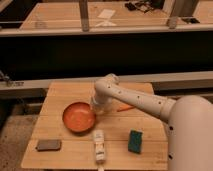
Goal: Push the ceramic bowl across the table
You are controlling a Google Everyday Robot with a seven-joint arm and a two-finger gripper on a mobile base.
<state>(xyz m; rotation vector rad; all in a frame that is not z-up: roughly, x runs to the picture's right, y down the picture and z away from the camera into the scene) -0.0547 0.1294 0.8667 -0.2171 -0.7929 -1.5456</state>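
The ceramic bowl (78,117) is orange-red, round and shallow, and sits upright left of centre on the light wooden table (60,95). My white arm reaches in from the right. The gripper (98,107) hangs down at the bowl's right rim, right beside it; whether it touches the rim is hidden by the wrist.
A white bottle (99,145) lies just in front of the bowl. A green sponge (135,141) lies at the front right and a dark flat block (48,145) at the front left. A thin orange item (125,107) lies behind my arm. A long bench (100,22) runs behind the table.
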